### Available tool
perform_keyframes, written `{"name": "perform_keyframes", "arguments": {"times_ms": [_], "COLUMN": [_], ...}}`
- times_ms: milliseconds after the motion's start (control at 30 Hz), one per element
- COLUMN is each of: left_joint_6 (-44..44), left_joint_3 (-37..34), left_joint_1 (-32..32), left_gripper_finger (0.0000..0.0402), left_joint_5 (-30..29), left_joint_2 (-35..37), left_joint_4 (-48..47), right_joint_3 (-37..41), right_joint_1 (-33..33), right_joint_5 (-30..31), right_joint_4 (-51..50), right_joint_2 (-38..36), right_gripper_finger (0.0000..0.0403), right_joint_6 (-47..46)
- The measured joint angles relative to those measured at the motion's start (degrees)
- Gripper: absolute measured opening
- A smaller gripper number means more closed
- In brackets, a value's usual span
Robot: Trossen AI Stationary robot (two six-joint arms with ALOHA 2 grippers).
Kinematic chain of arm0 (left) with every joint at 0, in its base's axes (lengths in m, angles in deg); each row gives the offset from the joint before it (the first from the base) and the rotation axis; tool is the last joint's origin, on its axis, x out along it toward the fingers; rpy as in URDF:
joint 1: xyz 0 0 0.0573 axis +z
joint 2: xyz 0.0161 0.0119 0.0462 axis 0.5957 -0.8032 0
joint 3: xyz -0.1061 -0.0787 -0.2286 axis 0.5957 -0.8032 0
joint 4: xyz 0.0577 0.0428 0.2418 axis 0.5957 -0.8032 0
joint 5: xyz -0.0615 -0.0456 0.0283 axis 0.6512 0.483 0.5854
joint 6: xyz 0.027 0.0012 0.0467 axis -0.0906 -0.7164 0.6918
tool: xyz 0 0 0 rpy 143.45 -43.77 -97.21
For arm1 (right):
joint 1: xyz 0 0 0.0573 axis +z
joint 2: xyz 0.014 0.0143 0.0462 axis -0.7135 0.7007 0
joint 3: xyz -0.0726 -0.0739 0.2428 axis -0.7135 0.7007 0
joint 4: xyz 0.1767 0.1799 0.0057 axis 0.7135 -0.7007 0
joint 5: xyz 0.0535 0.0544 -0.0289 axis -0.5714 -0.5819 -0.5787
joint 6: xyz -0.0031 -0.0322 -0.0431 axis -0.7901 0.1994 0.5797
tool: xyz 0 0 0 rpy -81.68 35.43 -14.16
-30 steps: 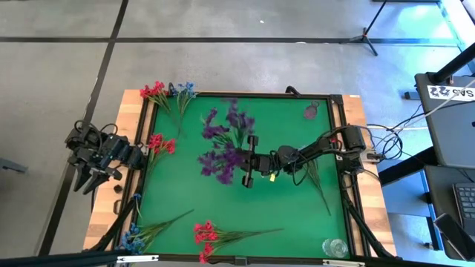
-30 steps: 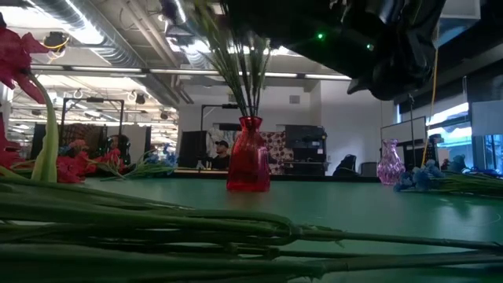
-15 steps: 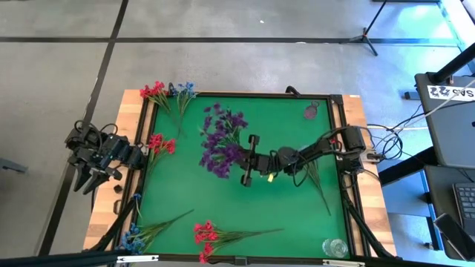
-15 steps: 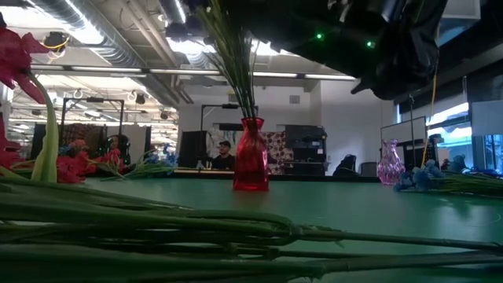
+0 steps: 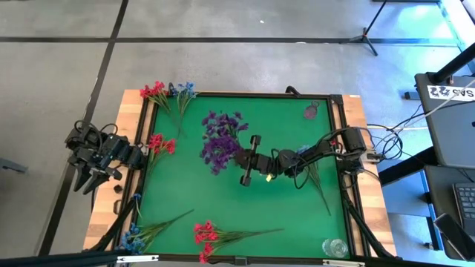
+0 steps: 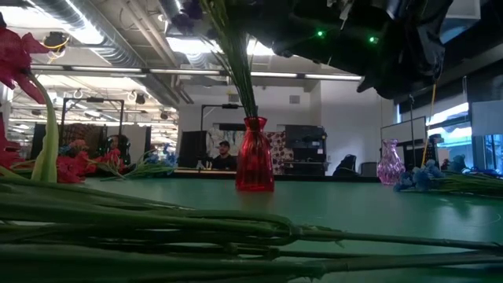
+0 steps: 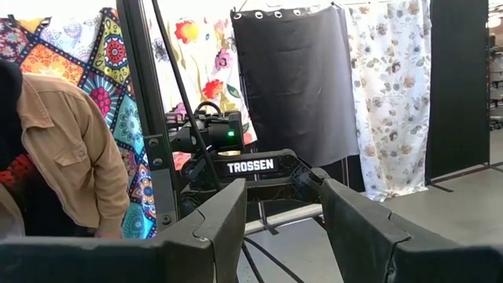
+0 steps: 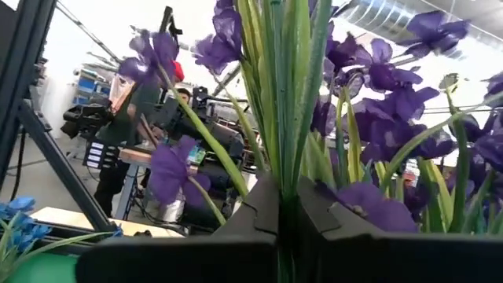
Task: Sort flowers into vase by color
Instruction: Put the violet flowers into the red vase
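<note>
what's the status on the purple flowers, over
Right gripper shut on purple flowers, stems in the red vase. Left gripper open, parked off the table's left edge. Nothing in the way.

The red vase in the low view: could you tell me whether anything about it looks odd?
Yes. The red vase has the stems of the purple flowers in it, gripped by the right gripper, while a purple vase stands apart without flowers. For colour sorting, that looks mismatched.
</note>
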Motion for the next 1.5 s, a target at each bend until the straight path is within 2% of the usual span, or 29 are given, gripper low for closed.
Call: {"name": "perform_keyframes", "arguments": {"times_ms": [500, 733, 1067, 1500], "left_joint_6": [0.0, 0.0, 0.0, 0.0], "left_joint_3": [0.0, 0.0, 0.0, 0.0], "left_joint_1": [0.01, 0.0, 0.01, -0.01], "left_gripper_finger": [0.0161, 0.0161, 0.0161, 0.0161], "left_joint_5": [0.0, -0.02, -0.01, 0.0], "left_joint_2": [0.0, 0.0, 0.0, 0.0], "left_joint_4": [0.02, 0.02, -0.01, 0.02], "right_joint_3": [0.2, 0.26, 6.43, 10.65], "right_joint_1": [0.33, 0.29, -0.13, -0.13], "right_joint_5": [2.47, 1.81, -0.64, -1.64], "right_joint_4": [0.14, 0.14, 0.17, 0.16], "right_joint_2": [-0.68, -0.72, -7.42, -8.76], "right_gripper_finger": [0.0006, 0.0006, 0.0006, 0.0006], "right_joint_6": [-0.52, -4.34, -4.48, -6.13]}}
